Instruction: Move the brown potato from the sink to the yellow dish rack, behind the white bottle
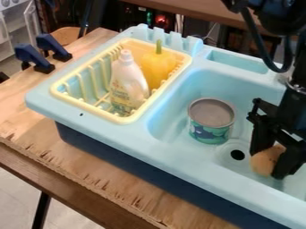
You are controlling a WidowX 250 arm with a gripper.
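Peeking from the gripper (267,168), a tan, seemingly rounded lump (265,160).

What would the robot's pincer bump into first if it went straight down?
The pincer already has a round tan thing at its tip. Past that, probably the blue sink's bottom, near the drain hole; how close is hard to tell.
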